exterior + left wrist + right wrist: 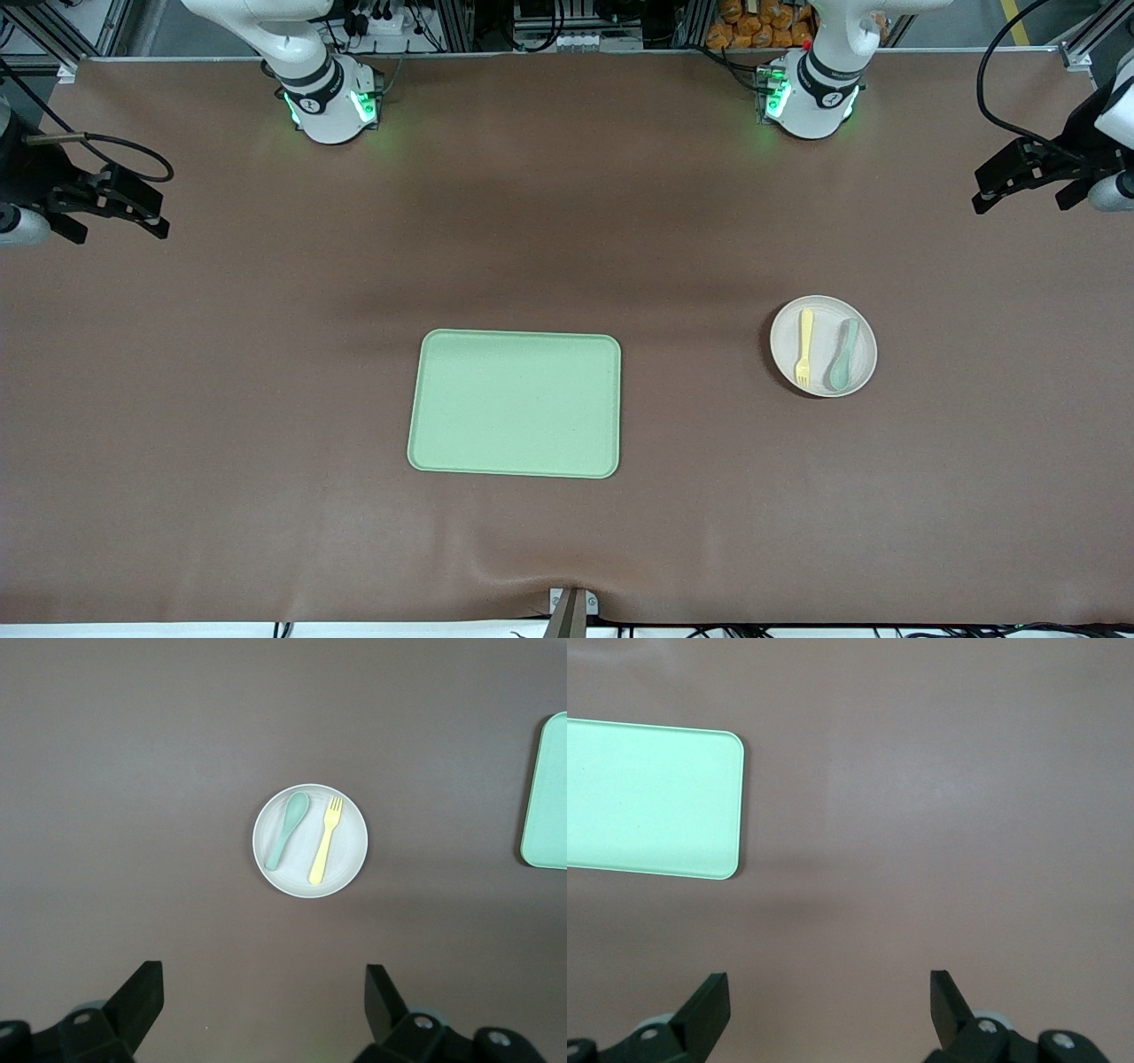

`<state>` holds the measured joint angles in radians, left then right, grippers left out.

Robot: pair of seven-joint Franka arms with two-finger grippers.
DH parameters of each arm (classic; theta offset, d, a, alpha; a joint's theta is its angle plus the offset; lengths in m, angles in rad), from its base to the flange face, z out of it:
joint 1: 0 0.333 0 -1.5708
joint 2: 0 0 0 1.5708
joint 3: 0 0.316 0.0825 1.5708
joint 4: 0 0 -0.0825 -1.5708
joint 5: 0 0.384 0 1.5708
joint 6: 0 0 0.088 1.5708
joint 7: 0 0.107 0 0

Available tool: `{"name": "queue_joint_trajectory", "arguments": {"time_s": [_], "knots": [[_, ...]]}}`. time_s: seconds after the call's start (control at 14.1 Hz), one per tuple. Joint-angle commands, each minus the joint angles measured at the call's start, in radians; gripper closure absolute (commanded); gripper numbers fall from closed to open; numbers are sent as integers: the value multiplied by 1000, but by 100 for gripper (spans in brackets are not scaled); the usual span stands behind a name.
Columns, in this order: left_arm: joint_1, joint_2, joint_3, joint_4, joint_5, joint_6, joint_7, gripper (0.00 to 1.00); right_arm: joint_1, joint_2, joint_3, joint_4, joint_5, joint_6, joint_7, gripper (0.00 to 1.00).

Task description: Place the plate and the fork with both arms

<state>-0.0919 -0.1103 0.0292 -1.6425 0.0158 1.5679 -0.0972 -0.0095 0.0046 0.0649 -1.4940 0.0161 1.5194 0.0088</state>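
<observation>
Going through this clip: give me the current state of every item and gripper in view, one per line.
plate: flat on the table toward the left arm's end, carrying fork and spoon.
fork: lying on the plate, untouched.
spoon: lying on the plate beside the fork.
tray: on the table, nothing on it.
left gripper: open, waiting.
right gripper: open, waiting.

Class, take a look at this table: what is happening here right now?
Nothing is being handled yet. Both arms wait at the table's ends, high up, the left hand and right hand open and empty. The plate sits toward the left arm's end, with the fork and a spoon lying side by side on it. A green tray lies bare mid-table.
</observation>
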Motion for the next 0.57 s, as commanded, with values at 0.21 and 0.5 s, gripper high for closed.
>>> {"name": "queue_joint_trajectory", "arguments": {"time_s": [0.21,0.5], "knots": [[-2,3,6,23,-13,-11,10,0,-20,11,9,23,15,-8,-17,0],[-8,9,6,29,-2,-11,25,0,-21,11,7,23,15,-8,-17,0]]}}
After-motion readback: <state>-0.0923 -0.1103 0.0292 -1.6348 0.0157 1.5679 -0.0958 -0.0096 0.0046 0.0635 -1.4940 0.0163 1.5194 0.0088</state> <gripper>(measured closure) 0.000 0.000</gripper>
